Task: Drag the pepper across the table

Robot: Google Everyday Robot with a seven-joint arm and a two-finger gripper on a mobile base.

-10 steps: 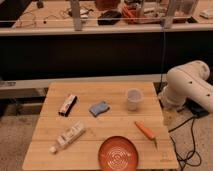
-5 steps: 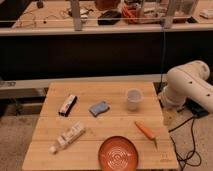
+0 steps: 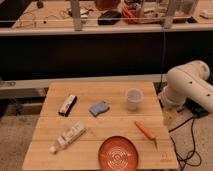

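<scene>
The pepper (image 3: pixel 145 130) is a small slim orange vegetable lying on the light-wood table (image 3: pixel 107 94), near its front right, with the thin stem tip pointing to the front right corner. The white robot arm (image 3: pixel 187 87) stands off the table's right side. My gripper (image 3: pixel 170 118) hangs below the arm at the table's right edge, just right of and behind the pepper, apart from it.
A pale cup (image 3: pixel 133 98) stands behind the pepper. A blue sponge (image 3: pixel 99 108) lies mid-table, a dark-and-white bar (image 3: pixel 67 104) at the left, a white bottle (image 3: pixel 70 136) at the front left. A round orange-red ridged plate (image 3: pixel 119 154) sits at the front edge. Cables lie on the floor to the right.
</scene>
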